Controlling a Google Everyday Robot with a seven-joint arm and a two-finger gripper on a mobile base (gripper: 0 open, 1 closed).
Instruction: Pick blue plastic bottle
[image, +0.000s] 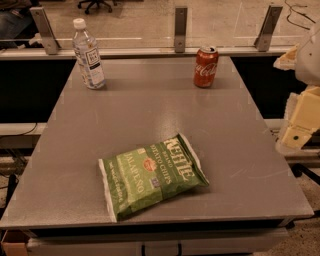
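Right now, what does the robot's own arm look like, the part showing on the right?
The arm is a rounded, whitish shell, cut off by the picture's right edge. Below it the gripper, off the right side of the table, is made of blocky cream-yellow pieces with flat faces. The lowest block carries a small dark round spot. No cables or lettering show on it.

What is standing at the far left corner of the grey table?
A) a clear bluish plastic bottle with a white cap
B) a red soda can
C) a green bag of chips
A: the clear bluish plastic bottle stands upright there; the red soda can is far right, and the cream gripper sits beyond the right edge of the grey table.
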